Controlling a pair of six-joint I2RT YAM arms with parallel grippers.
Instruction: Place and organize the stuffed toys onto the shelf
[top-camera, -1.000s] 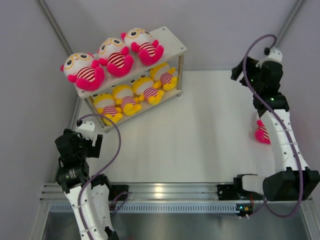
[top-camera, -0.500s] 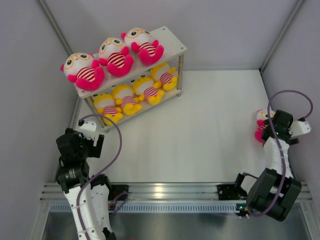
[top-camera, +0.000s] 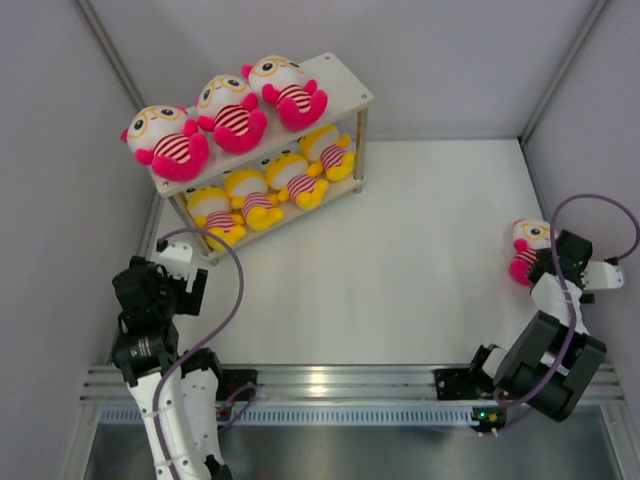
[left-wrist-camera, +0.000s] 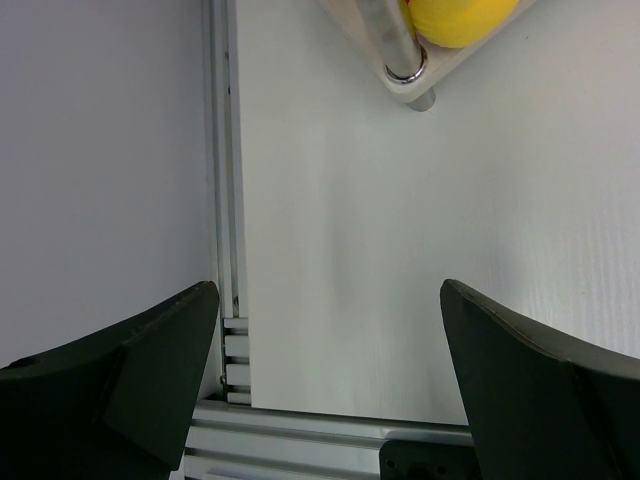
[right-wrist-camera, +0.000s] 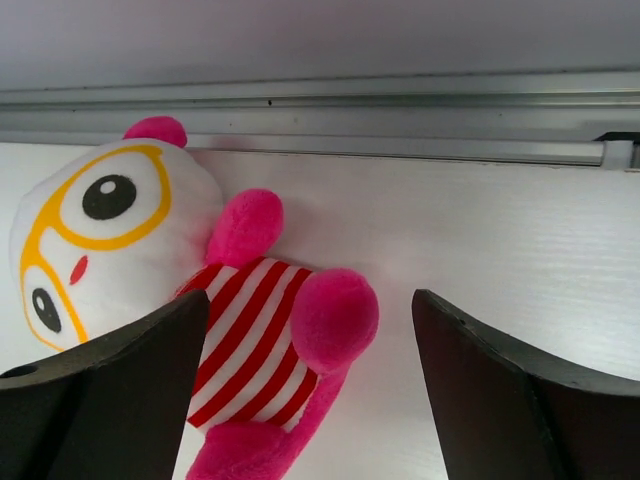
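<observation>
Along the near edge a silver metal rail (top-camera: 330, 385) carries both arm bases. The table (top-camera: 420, 260) is a plain matte white board. Pale grey walls (top-camera: 60, 150) close it in on three sides, with thin metal struts (top-camera: 105, 45) running up the far corners. A purple cable (top-camera: 225, 300) loops from the left arm.

The left gripper (top-camera: 160, 290) hangs over the near left corner of the table. In its wrist view the left gripper (left-wrist-camera: 330, 300) has its fingers spread wide with only bare white board between them. The shelf's corner post (left-wrist-camera: 400, 45) and a bit of yellow plush show at the top of that view.

At the right edge of the table the right gripper (top-camera: 560, 258) is low beside the one loose pink toy (top-camera: 525, 245). In the wrist view the right gripper (right-wrist-camera: 305, 305) is also spread wide. The pink toy (right-wrist-camera: 150, 260) lies on its back beneath it, a pink paw in the gap between the fingers and its head near the side rail (right-wrist-camera: 300, 120). Whether the fingers touch it cannot be told.

Far left stands the white shelf (top-camera: 345, 85), set at an angle. Three pink toys (top-camera: 232, 112) sit in a row on its top board and four yellow toys (top-camera: 270, 185) sit on the lower board.
</observation>
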